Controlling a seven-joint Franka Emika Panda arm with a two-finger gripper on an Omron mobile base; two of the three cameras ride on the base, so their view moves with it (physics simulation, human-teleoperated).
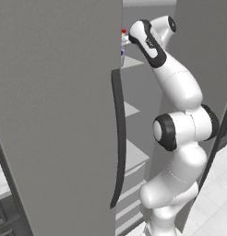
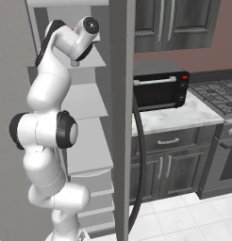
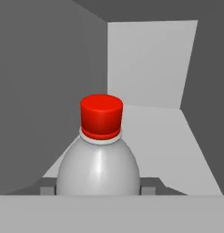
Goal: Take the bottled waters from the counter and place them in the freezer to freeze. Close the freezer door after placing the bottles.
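Now bottle [image 3: 98, 164] between end effector [image 3: 98, 189] fingers

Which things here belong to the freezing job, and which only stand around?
Job:
- red-capped bottle, held in the shut gripper
- freezer, doors open, white shelves inside
- counter

Standing around:
- toaster oven
- stove
- upper cabinets

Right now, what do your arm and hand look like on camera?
The arm is glossy white, built of rounded segments with dark bands and caps at the joints. The hand ends in two small grey, blocky fingertips. No cables are visible.
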